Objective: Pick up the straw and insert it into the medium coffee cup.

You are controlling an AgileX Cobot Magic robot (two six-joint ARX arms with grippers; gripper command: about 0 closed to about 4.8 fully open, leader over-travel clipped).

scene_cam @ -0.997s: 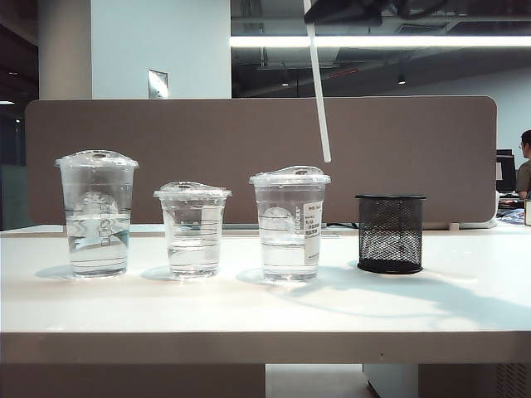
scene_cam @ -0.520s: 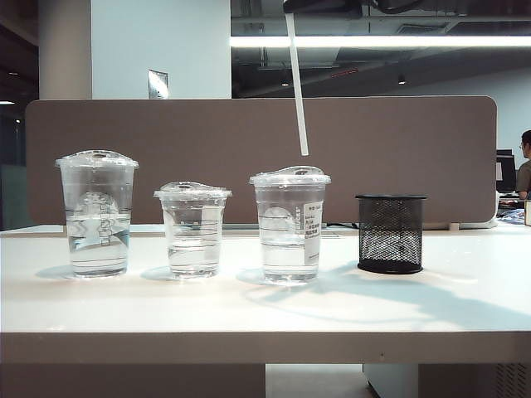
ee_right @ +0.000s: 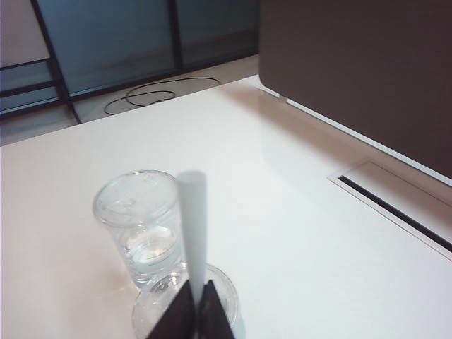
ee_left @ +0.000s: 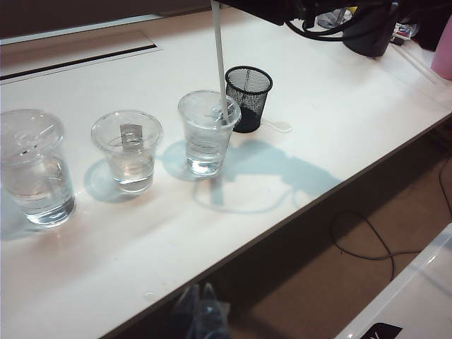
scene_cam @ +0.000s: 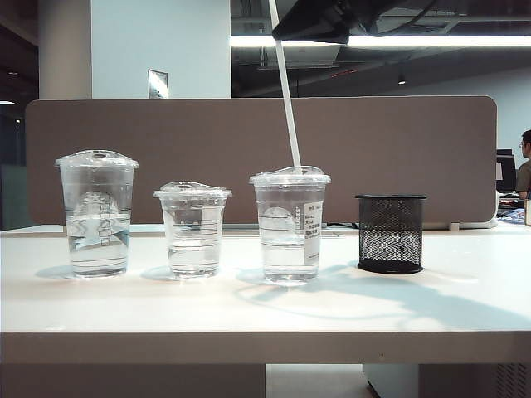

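The white straw hangs tilted, and my right gripper at the top of the exterior view is shut on its upper part. Its lower tip meets the lid of the medium coffee cup, a clear cup with a white label; I cannot tell whether the tip is through the lid. In the left wrist view the straw comes down onto that cup. In the right wrist view the dark fingers pinch the straw over the cup's lid. My left gripper is blurred, below the table's front edge, away from the cups.
A tall clear cup and a short one stand to the left of the medium cup, all holding some water. A black mesh pen holder stands to its right. A brown partition runs behind the table.
My right gripper has carried the straw left and down. The tip went from hanging above and right of the medium cup to resting on its lid. The left arm is still.
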